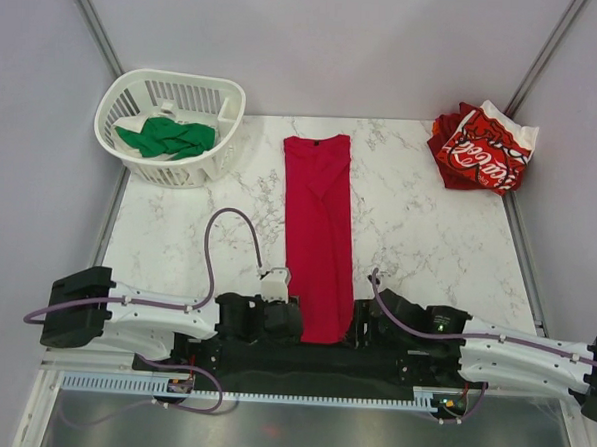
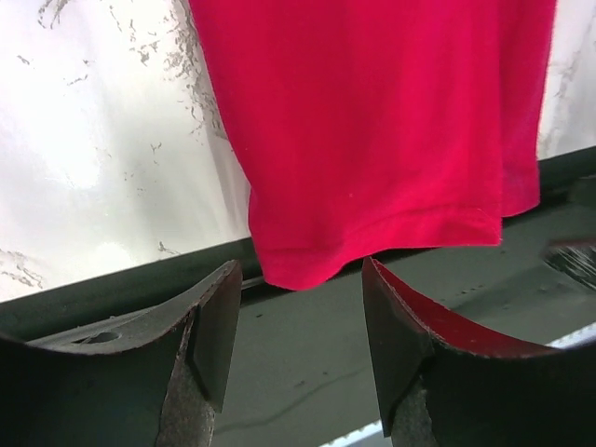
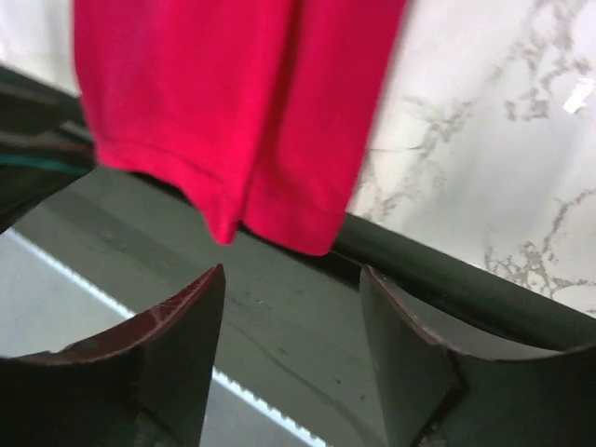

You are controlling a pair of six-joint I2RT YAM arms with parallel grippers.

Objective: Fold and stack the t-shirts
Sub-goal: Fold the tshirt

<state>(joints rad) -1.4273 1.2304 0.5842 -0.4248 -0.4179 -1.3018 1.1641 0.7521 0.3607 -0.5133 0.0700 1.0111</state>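
far beyond the left gripper [image 2: 300, 279], off to its left, the green tee [image 1: 168, 137] sits heaped in a white slatted basket [image 1: 135, 87]. that gripper's jaws stand apart, holding nothing, with the crimson tee [image 1: 318, 235] hem just ahead of its fingertips. the tee lies in a long narrow strip on the marble table [image 1: 428, 240], hem drooping over the near edge. the right gripper [image 3: 291, 272] is parted and empty too, hem just ahead. far beyond it, rightward, the red-and-white tee [image 1: 483, 151] lies bunched.
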